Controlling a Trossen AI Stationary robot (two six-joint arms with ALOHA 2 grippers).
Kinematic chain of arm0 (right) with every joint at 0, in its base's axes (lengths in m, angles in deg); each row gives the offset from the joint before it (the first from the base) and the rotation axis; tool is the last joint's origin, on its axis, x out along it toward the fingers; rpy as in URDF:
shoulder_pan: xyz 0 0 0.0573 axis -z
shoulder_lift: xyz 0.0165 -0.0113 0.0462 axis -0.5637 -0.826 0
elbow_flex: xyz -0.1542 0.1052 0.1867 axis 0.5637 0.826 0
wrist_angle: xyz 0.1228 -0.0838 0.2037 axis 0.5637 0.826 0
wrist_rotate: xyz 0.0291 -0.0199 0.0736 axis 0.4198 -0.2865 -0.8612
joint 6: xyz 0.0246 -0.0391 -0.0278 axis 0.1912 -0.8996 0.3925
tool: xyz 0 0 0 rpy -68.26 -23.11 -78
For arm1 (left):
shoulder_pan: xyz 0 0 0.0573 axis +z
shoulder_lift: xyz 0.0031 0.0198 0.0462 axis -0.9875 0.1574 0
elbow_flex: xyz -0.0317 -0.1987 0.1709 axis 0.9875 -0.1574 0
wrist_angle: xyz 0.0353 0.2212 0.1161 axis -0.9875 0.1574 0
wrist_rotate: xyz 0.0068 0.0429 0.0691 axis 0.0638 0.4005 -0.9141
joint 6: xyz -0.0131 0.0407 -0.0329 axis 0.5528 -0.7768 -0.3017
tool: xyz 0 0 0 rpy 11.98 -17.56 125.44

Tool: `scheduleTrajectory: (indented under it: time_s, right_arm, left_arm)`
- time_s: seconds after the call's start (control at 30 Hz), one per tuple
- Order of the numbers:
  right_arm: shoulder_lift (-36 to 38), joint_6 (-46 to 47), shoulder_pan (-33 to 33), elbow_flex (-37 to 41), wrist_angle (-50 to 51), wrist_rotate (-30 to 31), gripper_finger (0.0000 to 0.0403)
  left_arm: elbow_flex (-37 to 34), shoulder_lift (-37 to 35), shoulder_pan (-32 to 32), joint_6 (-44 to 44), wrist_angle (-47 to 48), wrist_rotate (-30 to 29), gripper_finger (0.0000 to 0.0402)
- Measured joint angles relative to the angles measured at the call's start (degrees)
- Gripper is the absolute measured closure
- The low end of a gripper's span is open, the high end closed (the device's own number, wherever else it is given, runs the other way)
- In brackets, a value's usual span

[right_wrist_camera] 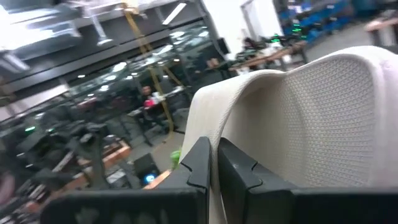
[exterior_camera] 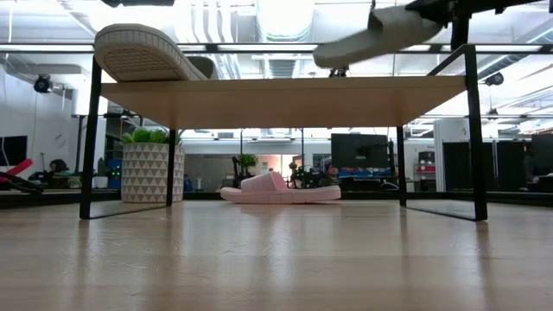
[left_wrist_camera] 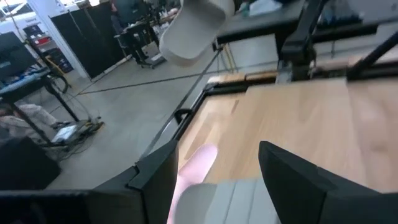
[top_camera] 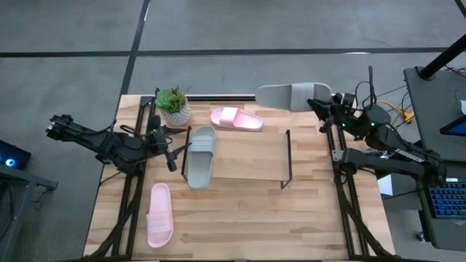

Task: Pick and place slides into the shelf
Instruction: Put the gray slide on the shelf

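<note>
My right gripper is clamped on a grey slide, held in the air over the table's far right corner, above and behind the shelf. In my right wrist view the two fingers are pinched together on the slide's pale, finely textured material. From table height this slide hangs tilted above the shelf's right end.

My left gripper sits at the shelf's left end with its fingers about half open and nothing between them, just beside the second grey slide. That slide lies on the left end of the shelf board, its heel sticking out past the front edge; from table height its ridged sole overhangs the board.

I count four slides: two grey, two pink. One pink slide lies on the table behind the shelf, near the plant. The other pink slide lies on the table toward the front left, well apart from the shelf. There is one plant, in a white pot with a triangle pattern, at the far left corner.

I can read no brand, label or writing on the slides, the shelf or the pot.
</note>
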Motion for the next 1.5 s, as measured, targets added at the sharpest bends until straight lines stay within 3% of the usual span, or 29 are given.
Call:
scheduleTrajectory:
  time_s: [0.4, 0.77, 1.13, 1.5]
  right_arm:
    - [-1.05, -9.88, -10.96, 0.13, -5.33, 0.00, 0.0392]
    - [-5.73, -17.40, -17.62, 0.17, -12.03, -0.04, 0.0392]
    - [-15.20, -30.34, -26.90, -0.48, -24.79, -2.08, 0.0392]
    - [-24.63, -32.01, -28.04, -4.80, -27.34, -3.43, 0.0392]
  left_arm:
    - [-0.02, 3.79, 0.00, -0.27, -10.40, 10.24, 0.0194]
    - [-0.02, 7.62, 0.20, 0.05, -20.36, 10.23, 0.0194]
    - [-0.15, 11.32, 1.09, 1.64, -29.18, 10.44, 0.0194]
    - [-0.12, 14.40, 3.62, 2.44, -33.41, 15.05, 0.0194]
